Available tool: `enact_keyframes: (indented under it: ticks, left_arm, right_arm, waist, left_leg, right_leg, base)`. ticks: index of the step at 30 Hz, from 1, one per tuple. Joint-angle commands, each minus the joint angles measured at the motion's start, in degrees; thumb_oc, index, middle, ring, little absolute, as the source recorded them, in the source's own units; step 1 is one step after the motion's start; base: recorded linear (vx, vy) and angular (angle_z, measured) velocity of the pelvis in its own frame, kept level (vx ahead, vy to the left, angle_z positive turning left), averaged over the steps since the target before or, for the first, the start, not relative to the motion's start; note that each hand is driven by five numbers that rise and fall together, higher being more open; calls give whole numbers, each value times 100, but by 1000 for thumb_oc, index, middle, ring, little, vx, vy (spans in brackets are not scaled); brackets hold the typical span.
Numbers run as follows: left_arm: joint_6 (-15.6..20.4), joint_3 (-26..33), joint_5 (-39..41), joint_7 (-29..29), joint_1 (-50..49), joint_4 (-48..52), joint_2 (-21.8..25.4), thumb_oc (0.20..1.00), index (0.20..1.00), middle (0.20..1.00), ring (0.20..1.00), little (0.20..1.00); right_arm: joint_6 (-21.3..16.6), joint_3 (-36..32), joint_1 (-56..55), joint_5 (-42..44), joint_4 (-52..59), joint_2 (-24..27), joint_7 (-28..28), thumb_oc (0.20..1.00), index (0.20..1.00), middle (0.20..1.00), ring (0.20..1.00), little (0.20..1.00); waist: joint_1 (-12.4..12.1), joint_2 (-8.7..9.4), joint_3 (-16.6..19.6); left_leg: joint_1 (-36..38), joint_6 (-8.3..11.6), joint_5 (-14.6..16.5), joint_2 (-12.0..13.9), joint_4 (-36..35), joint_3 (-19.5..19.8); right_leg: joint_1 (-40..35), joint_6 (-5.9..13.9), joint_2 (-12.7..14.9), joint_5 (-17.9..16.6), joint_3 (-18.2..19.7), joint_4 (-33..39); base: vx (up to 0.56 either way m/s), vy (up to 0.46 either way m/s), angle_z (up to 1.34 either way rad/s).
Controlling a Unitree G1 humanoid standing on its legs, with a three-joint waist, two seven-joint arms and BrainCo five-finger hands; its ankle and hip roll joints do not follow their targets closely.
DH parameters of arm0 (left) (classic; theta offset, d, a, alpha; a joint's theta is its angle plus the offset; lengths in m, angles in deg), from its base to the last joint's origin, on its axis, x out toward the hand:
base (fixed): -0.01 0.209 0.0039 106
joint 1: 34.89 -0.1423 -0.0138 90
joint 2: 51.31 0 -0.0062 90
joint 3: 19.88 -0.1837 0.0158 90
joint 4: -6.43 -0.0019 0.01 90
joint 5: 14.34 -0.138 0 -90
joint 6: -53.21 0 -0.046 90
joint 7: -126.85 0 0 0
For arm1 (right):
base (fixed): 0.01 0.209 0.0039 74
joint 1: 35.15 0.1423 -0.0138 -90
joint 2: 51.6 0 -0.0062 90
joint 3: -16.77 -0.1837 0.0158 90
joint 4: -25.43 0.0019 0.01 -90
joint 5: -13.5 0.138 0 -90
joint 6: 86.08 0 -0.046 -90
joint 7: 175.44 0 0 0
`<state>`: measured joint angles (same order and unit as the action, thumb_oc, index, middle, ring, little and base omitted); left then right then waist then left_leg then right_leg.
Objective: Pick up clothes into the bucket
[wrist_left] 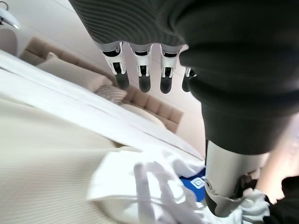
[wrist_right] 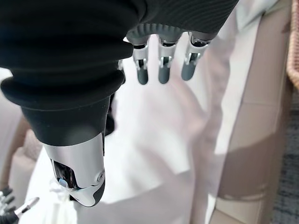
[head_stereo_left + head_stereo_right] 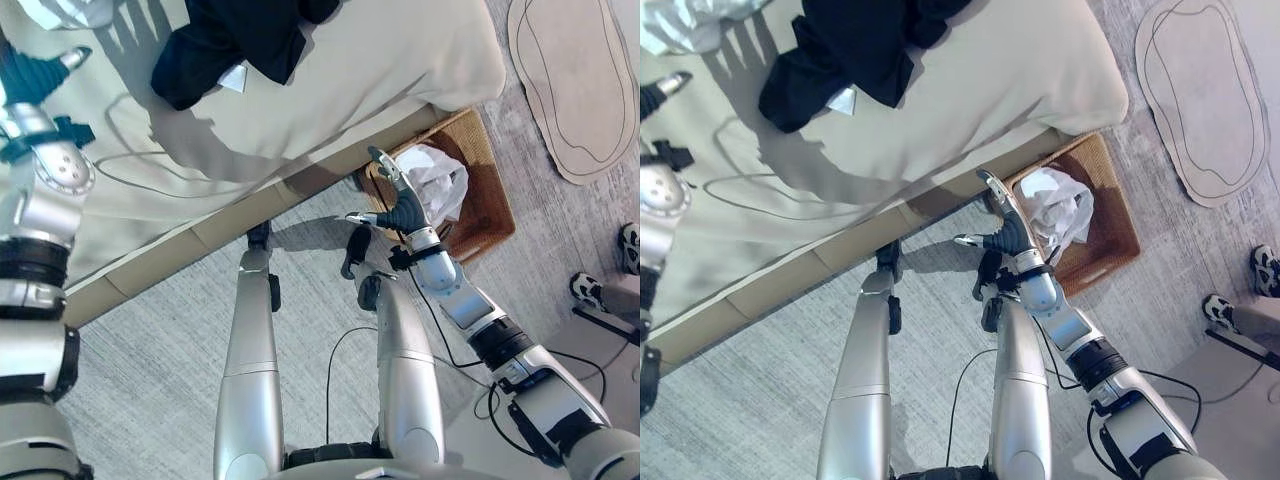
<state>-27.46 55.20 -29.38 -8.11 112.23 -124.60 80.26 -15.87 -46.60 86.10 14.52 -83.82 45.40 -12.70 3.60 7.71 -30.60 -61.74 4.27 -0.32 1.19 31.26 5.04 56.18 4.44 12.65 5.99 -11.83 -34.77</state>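
On the bed, black garment [image 3: 240, 45] lies well apart from right hand [image 3: 402, 205], fingers straight, empty

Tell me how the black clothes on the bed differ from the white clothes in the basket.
The black clothes are dark and lie spread on the cream bed cover; the white clothes are pale and sit bunched inside the brown woven basket on the floor. The black pile looks larger than the white one. Both are crumpled, and neither robot hand touches them.

Bed [image 3: 400, 70] (cream cover) bears a black garment [image 3: 235, 40].
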Motion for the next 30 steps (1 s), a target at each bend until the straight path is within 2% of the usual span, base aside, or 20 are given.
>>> enact_keyframes:
  ticks: [1,2,3,4,5,8,9,10,11,14,15,16,17,18,19,20,21,22,29,30]
  left_arm:
    - [9,-205,-149,91,718,-257,401,1000,1000,1000,1000,1000]
    - [12,-220,-148,94,737,-260,399,1000,1000,1000,1000,1000]
    - [-17,-412,-207,47,933,-361,472,1000,1000,1000,1000,1000]
    - [-26,-575,-229,3,1089,-442,530,1000,1000,1000,1000,1000]
    - [-30,-680,-258,-42,1178,-507,567,1000,1000,1000,1000,1000]
    - [-6,-1040,-219,-208,1526,-851,610,1000,1000,1000,1000,1000]
    - [2,-1121,-131,-376,1584,-976,573,1000,1000,1000,1000,1000]
    - [14,-1213,-118,-455,1664,-1061,590,1000,1000,1000,1000,1000]
    - [21,-1236,-113,-455,1694,-1072,587,1000,1000,1000,1000,1000]
    - [-23,-1492,-184,-713,1903,-1417,526,1000,1000,1000,1000,1000]
    - [-10,-1447,-161,-720,1863,-1422,484,1000,1000,1000,1000,1000]
    - [22,-1354,-139,-735,1758,-1443,424,1000,1000,1000,1000,1000]
    - [46,-1208,-182,-667,1616,-1285,381,1000,1000,1000,1000,1000]
    - [42,-1191,-185,-669,1592,-1279,383,1000,1000,1000,1000,1000]
    - [63,-1079,-181,-652,1468,-1193,358,1000,1000,1000,1000,1000]
    - [101,-930,-191,-583,1345,-997,344,1000,1000,1000,1000,1000]
    - [93,-897,-197,-586,1304,-981,347,1000,1000,1000,1000,1000]
    - [186,-488,-140,-439,943,-599,259,1000,1000,1000,1000,1000]
    - [284,1081,-427,35,-821,818,-82,1000,1000,1000,1000,1000]
    - [283,1092,-429,33,-833,825,-82,1000,1000,1000,1000,1000]
  right_arm:
    - [-392,-306,-261,109,514,62,15,1000,1000,1000,1000,1000]
    - [-394,-318,-262,109,518,60,14,1000,1000,1000,1000,1000]
    - [-419,-304,-302,130,503,75,26,1000,1000,1000,1000,1000]
    - [-429,-313,-320,145,495,78,36,1000,1000,1000,1000,1000]
    - [-451,-312,-355,151,481,87,43,1000,1000,1000,1000,1000]
    - [-462,-333,-360,143,477,99,46,1000,1000,1000,1000,1000]
    - [-461,-341,-377,153,477,120,52,1000,1000,1000,1000,1000]
    - [-457,-344,-397,157,468,124,66,1000,1000,1000,1000,1000]
    - [-458,-357,-399,157,474,121,65,1000,1000,1000,1000,1000]
    - [-452,-390,-509,89,528,155,115,1000,1000,1000,1000,1000]
    - [-460,-412,-554,80,548,145,118,1000,1000,1000,1000,1000]
    - [-468,-426,-614,82,557,139,131,1000,1000,1000,1000,1000]
    - [-477,-502,-709,67,581,145,134,1000,1000,1000,1000,1000]
    - [-474,-492,-714,68,581,149,136,1000,1000,1000,1000,1000]
    - [-482,-527,-761,74,567,154,150,1000,1000,1000,1000,1000]
    - [-489,-584,-807,77,563,143,146,1000,1000,1000,1000,1000]
    - [-486,-568,-810,77,561,150,149,1000,1000,1000,1000,1000]
    - [-504,-647,-881,76,540,127,139,1000,1000,1000,1000,1000]
    - [-485,-846,-1120,15,382,105,114,1000,1000,1000,1000,1000]
    - [-485,-842,-1120,16,382,107,114,1000,1000,1000,1000,1000]
  waist:
    - [74,-5,166]
    - [84,15,127]
    - [124,-3,190]
    - [133,6,206]
    - [177,21,174]
    - [220,12,229]
    - [272,29,188]
    - [267,5,229]
    - [285,28,192]
    - [324,17,243]
    - [354,37,208]
    - [346,20,263]
    - [378,40,261]
    - [358,16,304]
    - [358,11,330]
    - [365,34,309]
    - [350,8,352]
    - [364,24,376]
    - [192,41,524]
    - [197,40,519]
  left_leg:
    - [-30,-210,947,3,833,-69]
    - [-100,-236,765,-30,820,-108]
    - [-65,-205,944,22,796,-103]
    - [-98,-202,939,28,796,-115]
    - [-193,-232,752,-8,779,-164]
    - [-187,-191,911,48,732,-149]
    - [-287,-218,716,12,709,-202]
    - [-236,-185,895,43,712,-170]
    - [-311,-217,707,3,698,-212]
    - [-315,-178,893,61,741,-219]
    - [-393,-210,702,22,727,-266]
    - [-315,-178,885,64,729,-240]
    - [-371,-217,710,16,729,-277]
    - [-299,-184,897,60,741,-237]
    - [-283,-187,902,56,745,-236]
    - [-337,-219,721,12,738,-275]
    - [-263,-187,906,54,748,-235]
    - [-240,-218,711,-1,691,-264]
    - [626,-156,643,53,238,-243]
    - [636,-156,641,52,233,-243]
  right_leg:
    - [-363,746,336,-1087,297,1306]
    - [-319,691,379,-1234,268,1352]
    - [-340,762,340,-1143,306,1397]
    - [-327,769,337,-1167,312,1445]
    - [-269,722,385,-1338,282,1523]
    - [-250,797,344,-1273,323,1601]
    - [-191,751,399,-1445,294,1683]
    - [-218,811,346,-1316,325,1665]
    - [-171,758,397,-1465,297,1709]
    - [-140,836,359,-1378,351,1694]
    - [-89,792,412,-1523,323,1739]
    - [-126,843,362,-1369,358,1688]
    - [-83,786,422,-1504,341,1712]
    - [-126,839,369,-1355,368,1668]
    - [-128,835,372,-1342,364,1646]
    - [-92,778,428,-1475,336,1667]
    - [-136,831,376,-1326,363,1622]
    - [-139,769,435,-1439,322,1628]
    - [-888,740,402,-1374,143,1726]
    - [-897,740,403,-1375,142,1729]
  base:
    - [0,0,0]
    - [112,23,0]
    - [28,30,-2]
    - [34,35,-4]
    - [-60,27,-6]
    - [44,18,-6]
    - [5,31,-5]
    - [-71,38,-1]
    - [5,30,-4]
    - [30,16,-1]
    - [15,3,-4]
    - [-50,19,-3]
    - [88,-14,0]
    - [0,0,0]
    - [0,0,0]
    - [0,0,0]
    - [-55,-8,2]
    - [17,-34,1]
    - [-3,-63,6]
    - [35,-105,4]
